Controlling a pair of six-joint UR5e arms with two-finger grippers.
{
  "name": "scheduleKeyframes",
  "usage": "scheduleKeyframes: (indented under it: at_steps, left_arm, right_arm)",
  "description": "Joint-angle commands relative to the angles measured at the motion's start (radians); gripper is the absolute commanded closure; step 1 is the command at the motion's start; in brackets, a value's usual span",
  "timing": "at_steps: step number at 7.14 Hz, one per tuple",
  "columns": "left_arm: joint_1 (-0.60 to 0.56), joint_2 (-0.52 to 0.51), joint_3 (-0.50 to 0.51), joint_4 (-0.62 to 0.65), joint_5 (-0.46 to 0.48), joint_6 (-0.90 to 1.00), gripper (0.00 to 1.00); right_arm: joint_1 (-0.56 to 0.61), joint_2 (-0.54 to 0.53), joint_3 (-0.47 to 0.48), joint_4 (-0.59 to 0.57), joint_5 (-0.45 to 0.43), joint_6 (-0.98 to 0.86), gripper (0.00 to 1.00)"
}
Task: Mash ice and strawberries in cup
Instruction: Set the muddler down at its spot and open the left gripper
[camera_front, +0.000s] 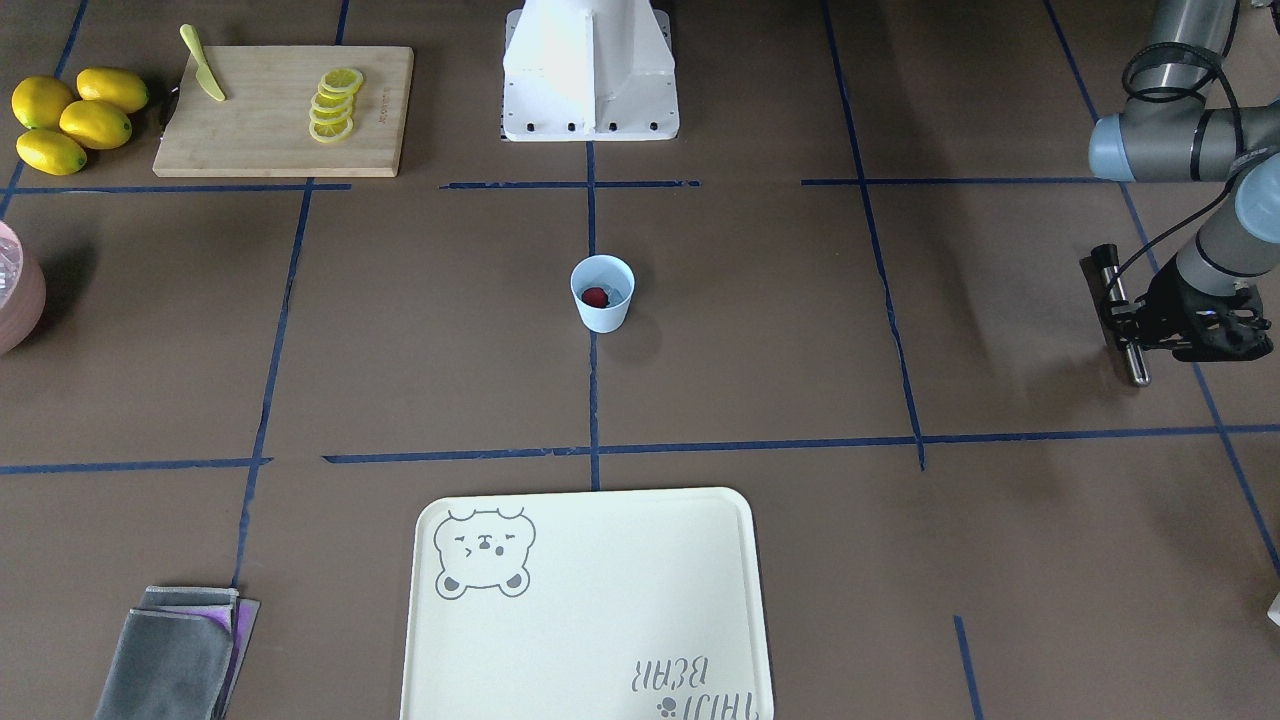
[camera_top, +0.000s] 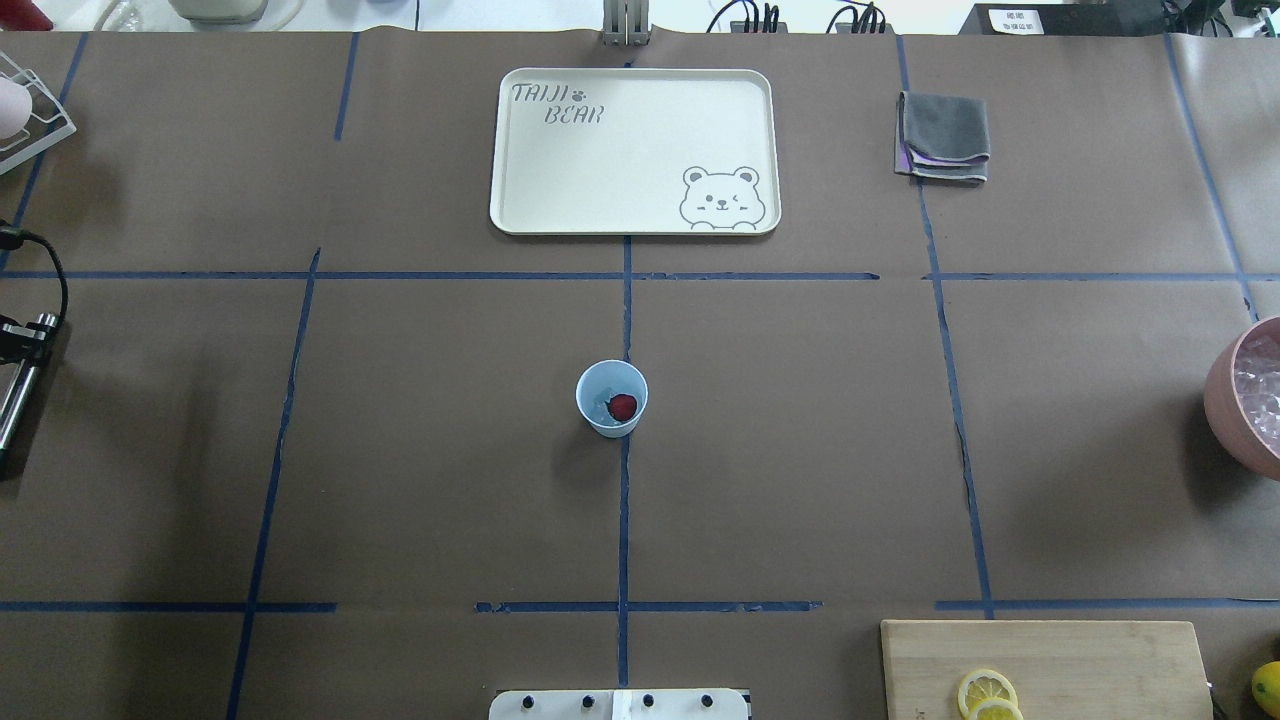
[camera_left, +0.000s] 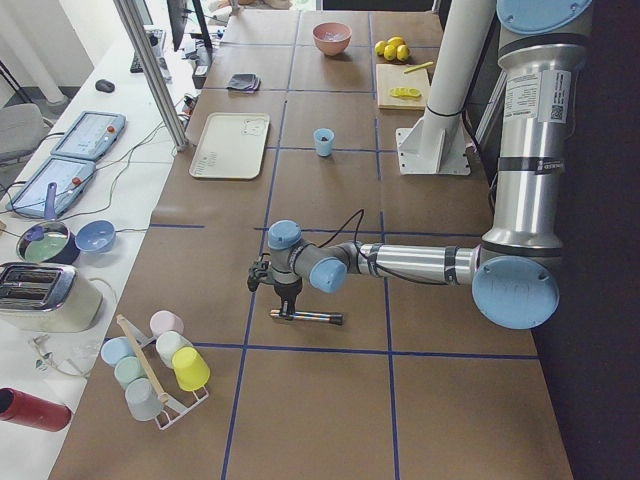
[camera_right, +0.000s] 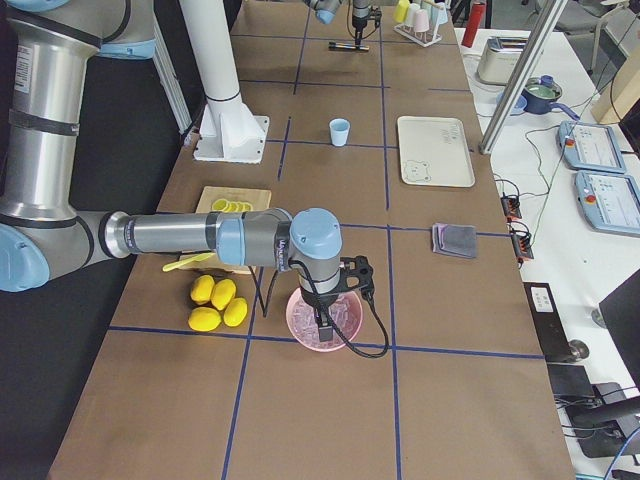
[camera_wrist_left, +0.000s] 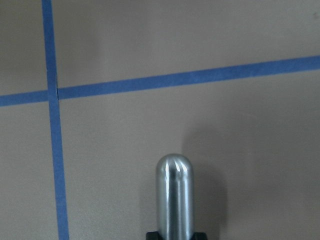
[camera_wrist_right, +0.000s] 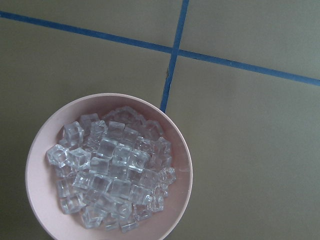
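Observation:
The pale blue cup (camera_front: 602, 315) (camera_top: 600, 426) stands upright at the table's centre on a blue tape line. A dark-red strawberry (camera_front: 595, 297) (camera_top: 622, 406) lies inside it, and something pale and glassy glints beside it. Far out at the table's left end, my left gripper (camera_front: 1125, 325) (camera_top: 22, 345) is shut on a steel rod (camera_wrist_left: 175, 195) held level just above the table. Ice (camera_wrist_right: 110, 170) fills the pink bowl (camera_wrist_right: 180, 160) (camera_top: 1225, 400) at the right end. My right gripper (camera_right: 325, 325) hangs over that bowl; whether it is open or shut I cannot tell.
A cream bear tray (camera_top: 530, 150) lies beyond the cup, with a folded grey cloth (camera_top: 943, 135) to its right. A cutting board (camera_front: 250, 140) carries lemon slices (camera_front: 333, 105) and a yellow knife (camera_front: 203, 64); whole lemons (camera_front: 75, 120) sit beside it. The white robot base (camera_front: 590, 90) stands on the near side of the cup.

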Motion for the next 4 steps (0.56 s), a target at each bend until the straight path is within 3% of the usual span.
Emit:
scheduleKeyframes:
  at_steps: [1, 2, 4]
  left_arm:
    - [0.002, 0.005, 0.016, -0.014, -0.012, 0.001, 0.01]
    - [-0.007, 0.001, 0.013, -0.006, -0.064, 0.004, 0.00]
    - [-0.131, -0.005, 0.013, 0.041, -0.133, 0.117, 0.00]
  right_arm:
    - [0.000, 0.000, 0.002, 0.000, 0.000, 0.000, 0.01]
    - [0.000, -0.002, 0.002, 0.000, 0.000, 0.000, 0.01]
    - [0.000, -0.002, 0.005, 0.000, 0.000, 0.002, 0.01]
